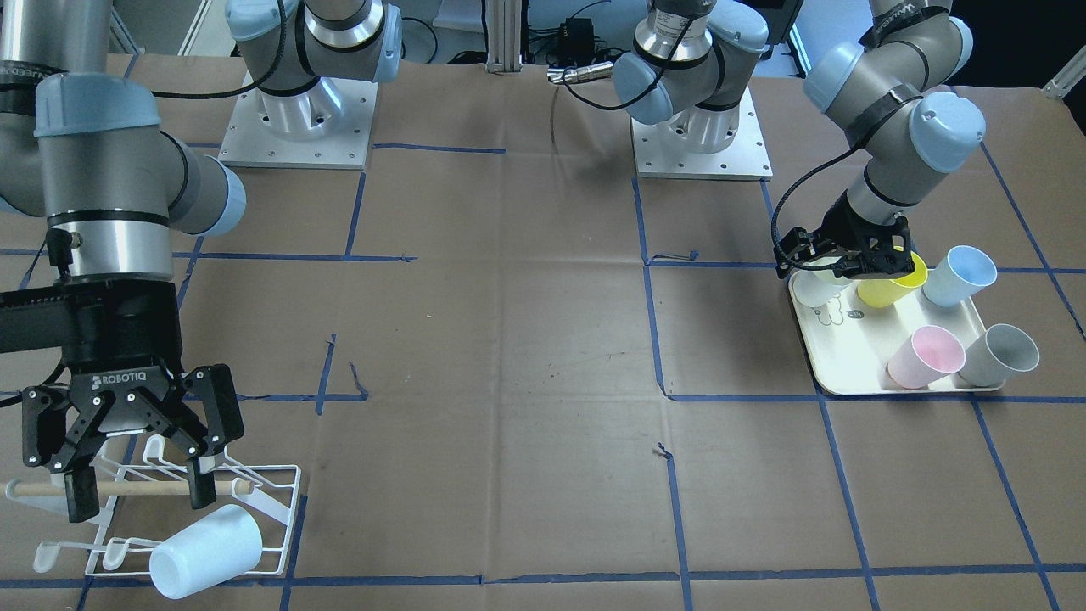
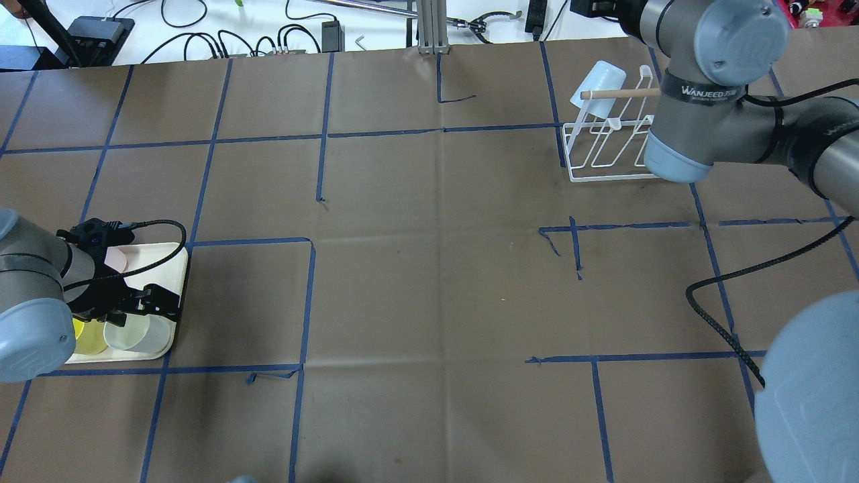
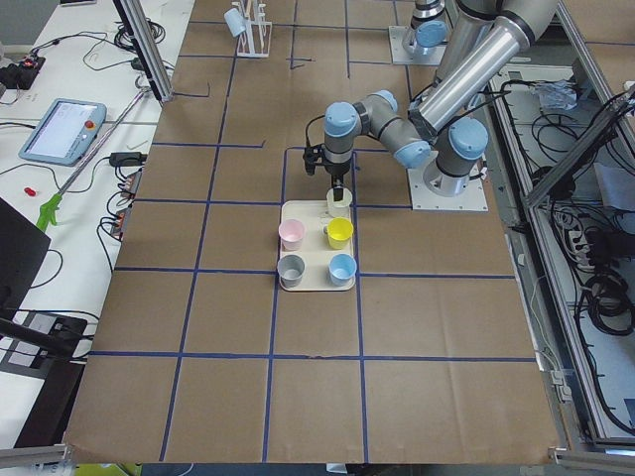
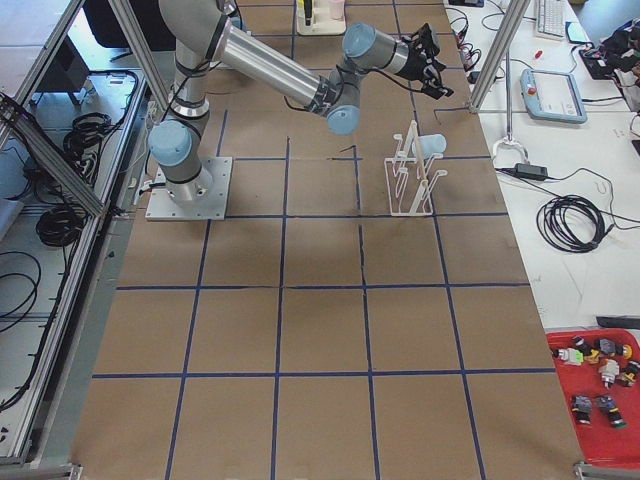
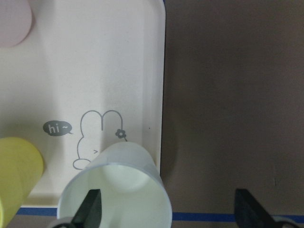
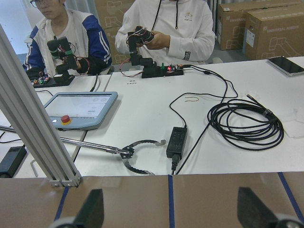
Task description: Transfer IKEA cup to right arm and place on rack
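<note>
Brown paper covers the table (image 1: 509, 339), and blue tape lines (image 1: 649, 297) cut it into big squares. At one end sits a cream tray (image 1: 848, 373) with a little rabbit drawing (image 5: 97, 137) that says "hi~". Five cups stand on the tray: a white cup (image 5: 118, 199), a yellow cup (image 1: 887, 284), a blue cup (image 1: 957, 276), a pink cup (image 1: 925, 358) and a grey cup (image 1: 1001, 355).

The left gripper (image 5: 168, 211) hangs low over the white cup at the tray's corner. Its fingers are spread wide. One finger dips at the cup's mouth and the other is far out past the tray's edge, so nothing is squeezed. The cup stands on the tray with its mouth up.

Far away at the other end stands the white wire rack (image 1: 271, 496) with its wooden dowel (image 1: 127, 488). A pale blue cup (image 1: 208, 552) sits tipped on a prong at one end of it. The right arm (image 1: 102, 212) reaches over the rack, and the right gripper (image 1: 140, 499) is held high, tilted out toward the desk, with its fingers wide apart and nothing between them.

Past the table's far edge is a white desk (image 6: 190, 118) with a coil of black cable (image 6: 247, 123) and a tablet (image 6: 80, 109) with a red button. Two people (image 6: 166, 28) sit behind it, holding small black controllers.
</note>
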Tool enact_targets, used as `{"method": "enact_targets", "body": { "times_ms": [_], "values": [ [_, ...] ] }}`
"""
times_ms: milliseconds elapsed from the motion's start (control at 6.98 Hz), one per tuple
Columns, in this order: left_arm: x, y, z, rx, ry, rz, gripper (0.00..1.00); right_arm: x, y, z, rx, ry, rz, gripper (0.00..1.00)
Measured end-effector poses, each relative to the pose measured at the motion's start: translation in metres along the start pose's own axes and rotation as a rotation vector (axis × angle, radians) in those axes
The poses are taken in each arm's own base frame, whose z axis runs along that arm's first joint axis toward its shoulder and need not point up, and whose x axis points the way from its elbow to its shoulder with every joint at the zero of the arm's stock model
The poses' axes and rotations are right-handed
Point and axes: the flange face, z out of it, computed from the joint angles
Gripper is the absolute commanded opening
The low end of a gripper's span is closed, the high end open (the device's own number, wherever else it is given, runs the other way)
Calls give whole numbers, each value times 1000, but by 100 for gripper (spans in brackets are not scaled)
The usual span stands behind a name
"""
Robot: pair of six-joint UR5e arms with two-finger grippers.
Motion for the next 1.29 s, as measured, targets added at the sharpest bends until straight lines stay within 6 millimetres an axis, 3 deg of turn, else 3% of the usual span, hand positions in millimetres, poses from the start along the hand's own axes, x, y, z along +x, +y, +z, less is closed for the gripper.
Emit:
{"method": "enact_targets", "body": {
  "times_ms": [143,287,430,573,1003,1290],
  "values": [
    [0,0,1,-2,-5,3,49,-20,4,-15,4,-26,50,100],
    [-1,1,-1,-3,-11,5,22,-38,8,-30,8,-57,140,100],
    [-1,0,-3,-2,-17,5,6,-55,12,-43,8,-86,266,100],
    [-2,0,-5,-1,-20,5,0,-69,20,-54,14,-115,409,100],
    [-3,-1,-7,0,-22,4,0,-103,54,-77,29,-215,830,100],
    [-8,-9,-16,-1,-35,5,0,-113,78,-88,19,-275,1098,100]
  ]
}}
